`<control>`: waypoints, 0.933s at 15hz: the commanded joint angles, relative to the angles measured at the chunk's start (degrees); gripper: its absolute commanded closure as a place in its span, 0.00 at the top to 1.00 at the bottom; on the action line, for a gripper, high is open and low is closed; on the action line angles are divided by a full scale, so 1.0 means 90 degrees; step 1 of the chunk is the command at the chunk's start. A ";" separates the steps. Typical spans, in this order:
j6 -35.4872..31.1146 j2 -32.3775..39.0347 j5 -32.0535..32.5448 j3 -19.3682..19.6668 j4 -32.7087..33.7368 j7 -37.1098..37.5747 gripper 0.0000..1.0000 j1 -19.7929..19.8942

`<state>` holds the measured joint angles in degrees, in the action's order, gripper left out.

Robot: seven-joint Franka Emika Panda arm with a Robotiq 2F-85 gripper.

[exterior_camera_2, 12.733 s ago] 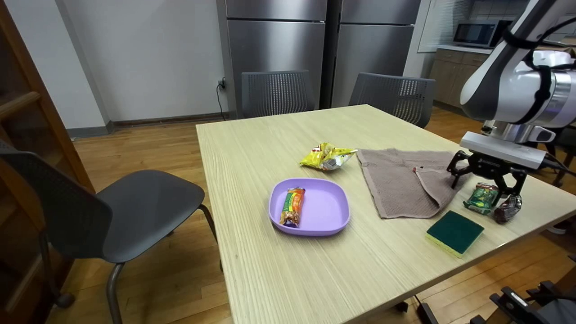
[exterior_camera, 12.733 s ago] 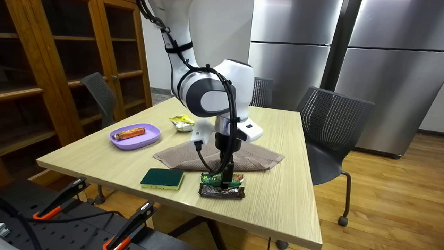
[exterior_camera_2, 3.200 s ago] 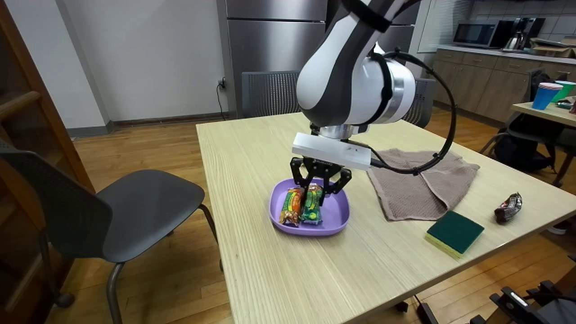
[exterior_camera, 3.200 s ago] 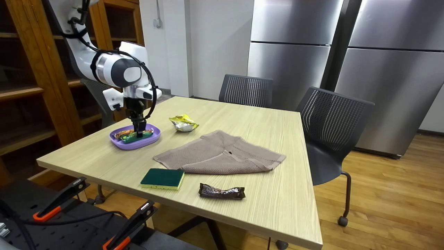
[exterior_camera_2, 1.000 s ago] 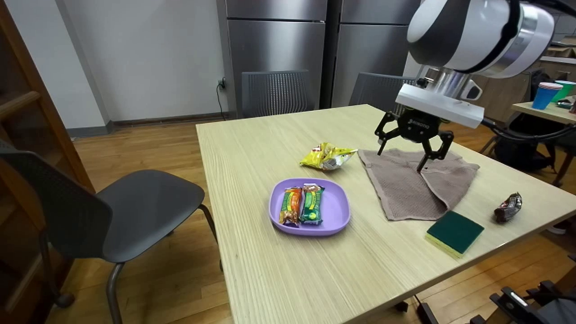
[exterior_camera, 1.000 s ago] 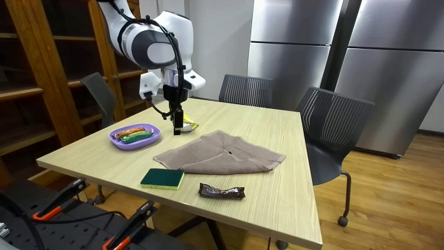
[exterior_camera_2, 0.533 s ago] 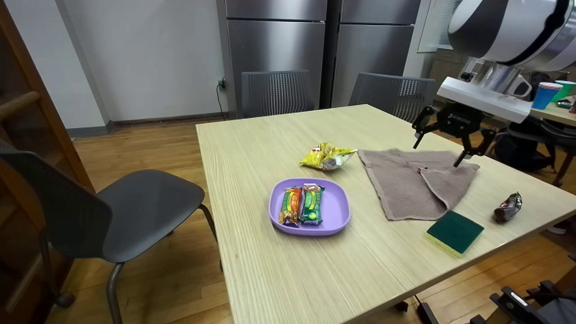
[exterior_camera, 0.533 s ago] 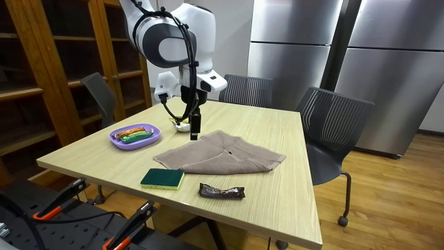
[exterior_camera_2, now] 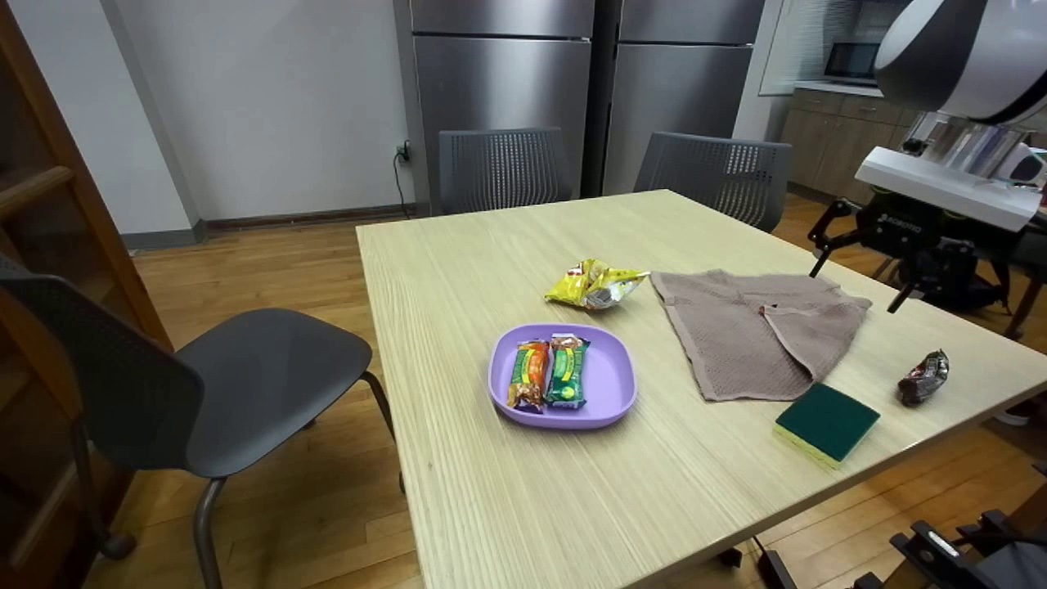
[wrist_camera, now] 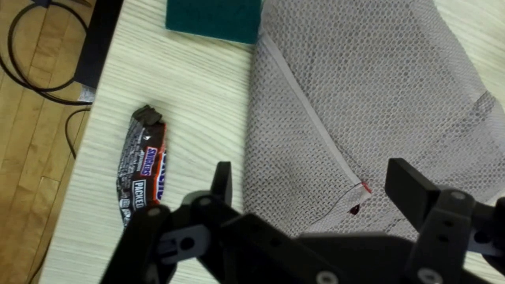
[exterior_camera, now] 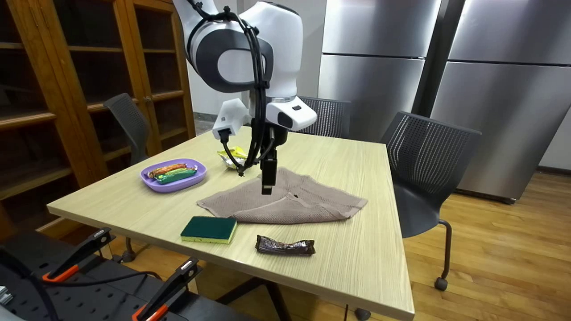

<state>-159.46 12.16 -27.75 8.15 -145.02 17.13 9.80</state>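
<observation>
My gripper is open and empty, above the brown-grey cloth; in both exterior views the gripper is clear of the table. A dark brown Snickers bar lies on the bare wood near the table edge, left of the jaws in the wrist view; it shows in both exterior views. A green sponge lies beside the cloth. A purple plate holds an orange-wrapped bar and a green-wrapped bar side by side.
A crumpled yellow bag lies between the plate and the cloth. Chairs stand round the table. Clamps with orange tips sit on a dark bench beside the table's near edge.
The green-wrapped bar has gone from beside the brown bar into the plate, where the gripper was 3.2 seconds ago. The gripper has since moved, open and empty, from the plate to above the cloth.
</observation>
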 commanded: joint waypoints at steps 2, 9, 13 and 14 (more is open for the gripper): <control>0.0110 -0.0257 -0.0012 0.0145 -0.0254 -0.0164 1.00 0.0216; 0.0033 -0.0218 -0.0134 0.0385 -0.0463 -0.0353 1.00 0.0444; 0.0062 -0.0207 -0.0385 0.0395 -0.0562 -0.0687 1.00 0.0690; 0.0061 -0.0185 -0.0458 0.0396 -0.0569 -0.0773 1.00 0.0756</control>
<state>-159.49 12.15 -29.47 12.01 -148.73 13.80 14.57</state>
